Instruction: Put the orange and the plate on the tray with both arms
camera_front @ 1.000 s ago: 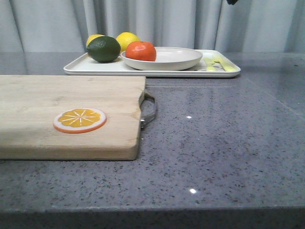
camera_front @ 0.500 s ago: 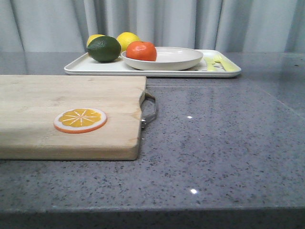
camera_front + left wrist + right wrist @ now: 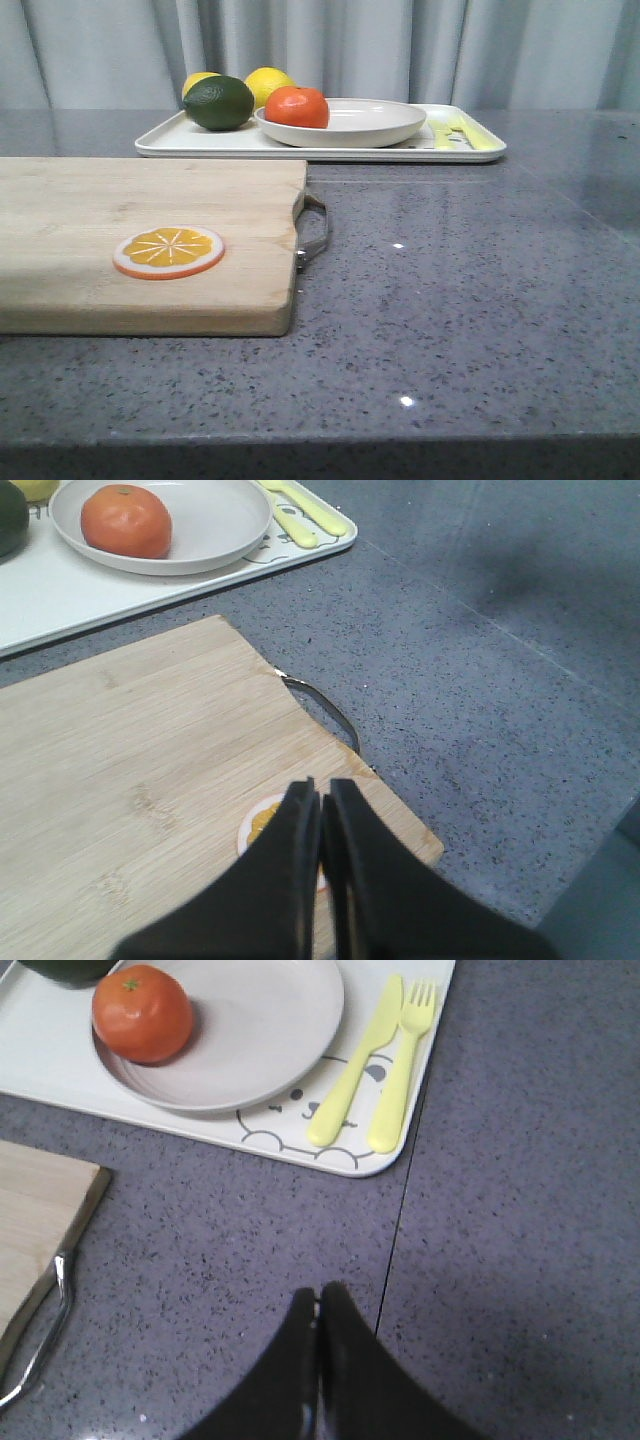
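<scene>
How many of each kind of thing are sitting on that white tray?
Orange: 1
Lemons: 2
Dark green fruit: 1
Plate: 1
Yellow knife: 1
Yellow fork: 1
Total on the tray: 7

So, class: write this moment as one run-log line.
orange: on plate | plate: on tray | tray: far table | left claw: shut, empty | right claw: shut, empty
</scene>
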Motion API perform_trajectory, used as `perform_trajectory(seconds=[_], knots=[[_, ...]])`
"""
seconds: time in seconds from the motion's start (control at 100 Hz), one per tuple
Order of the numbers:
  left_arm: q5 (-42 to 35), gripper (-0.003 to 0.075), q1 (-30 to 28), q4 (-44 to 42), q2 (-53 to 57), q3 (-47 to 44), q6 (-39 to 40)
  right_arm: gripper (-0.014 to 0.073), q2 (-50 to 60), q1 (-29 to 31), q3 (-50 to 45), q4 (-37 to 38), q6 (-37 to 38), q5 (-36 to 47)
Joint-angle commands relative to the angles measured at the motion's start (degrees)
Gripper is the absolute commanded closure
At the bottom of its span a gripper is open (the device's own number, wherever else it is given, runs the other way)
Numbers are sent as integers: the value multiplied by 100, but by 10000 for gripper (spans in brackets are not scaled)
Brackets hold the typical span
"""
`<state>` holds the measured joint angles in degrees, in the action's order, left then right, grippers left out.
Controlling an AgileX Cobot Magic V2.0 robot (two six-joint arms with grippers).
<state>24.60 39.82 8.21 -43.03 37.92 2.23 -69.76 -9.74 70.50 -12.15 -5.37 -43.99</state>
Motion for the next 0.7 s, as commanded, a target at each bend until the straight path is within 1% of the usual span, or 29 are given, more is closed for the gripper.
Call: perform_trajectory(seconds=[0.0,0.14,0.28,0.69], knots=[[-467,734,-5,25,44,152,48,660,679,-15,-511,-24,-145,822],[-478,734,-5,25,149,127,48,660,1578,-15,-1594,-24,-237,1418],[-589,734,-5,25,419,-97,48,660,2429,-15,-2465,-24,-237,1777],[-628,734,-5,25,1630,-781,48,660,4794,-15,-4063,-24,-237,1829]])
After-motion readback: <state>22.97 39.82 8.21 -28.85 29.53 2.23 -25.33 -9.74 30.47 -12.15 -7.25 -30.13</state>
